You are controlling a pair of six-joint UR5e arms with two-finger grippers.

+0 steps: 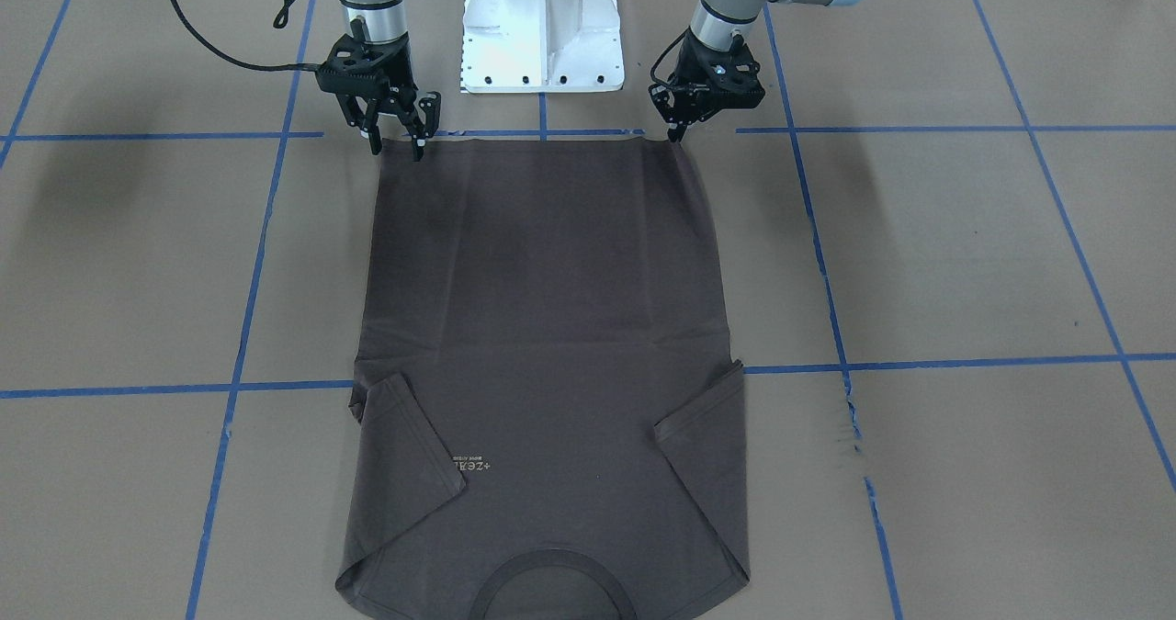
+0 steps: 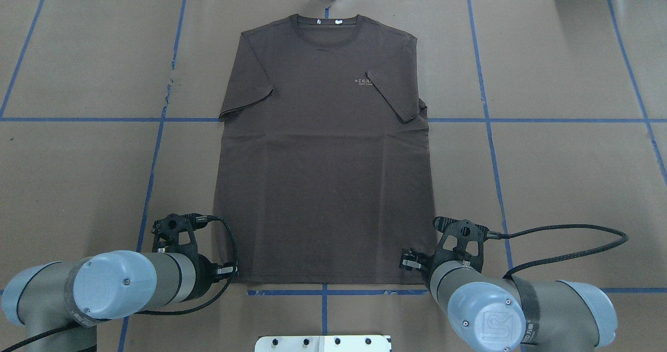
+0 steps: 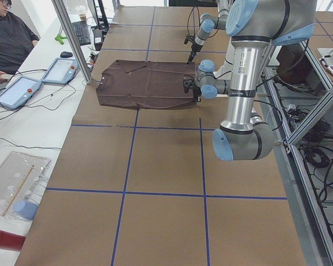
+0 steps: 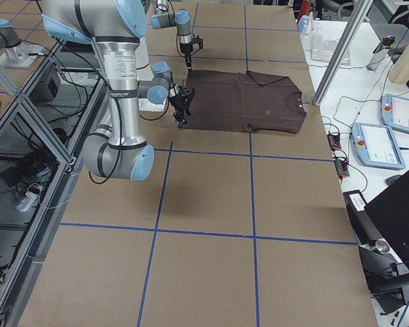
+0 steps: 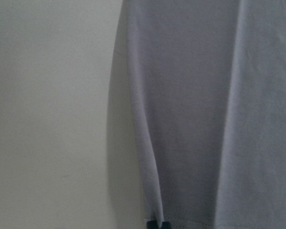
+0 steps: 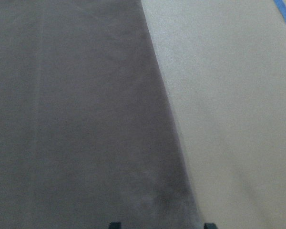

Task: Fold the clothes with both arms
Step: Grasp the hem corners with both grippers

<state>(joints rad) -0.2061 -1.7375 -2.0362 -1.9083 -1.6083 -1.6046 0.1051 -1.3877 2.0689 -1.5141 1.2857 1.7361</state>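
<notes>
The dark grey-brown T-shirt point(image 1: 551, 326) lies flat on the brown table, sleeves folded inward, collar point(image 2: 325, 23) away from the robot. My left gripper point(image 1: 678, 135) is at the hem's corner on the robot's left. Its fingers are together on the cloth edge, as the left wrist view point(image 5: 157, 224) shows. My right gripper point(image 1: 397, 149) stands over the other hem corner with its fingers apart. The right wrist view shows the shirt's edge point(image 6: 76, 119) between two widely spaced fingertips point(image 6: 114, 225). From overhead the left gripper point(image 2: 230, 269) and right gripper point(image 2: 409, 261) sit at the hem.
The white pedestal base point(image 1: 542, 32) stands just behind the hem. Blue tape lines point(image 1: 919, 129) grid the brown table cover. An operator point(image 3: 5, 39) with tablets point(image 3: 19, 91) sits beyond the collar end, beside a metal post point(image 3: 72, 39).
</notes>
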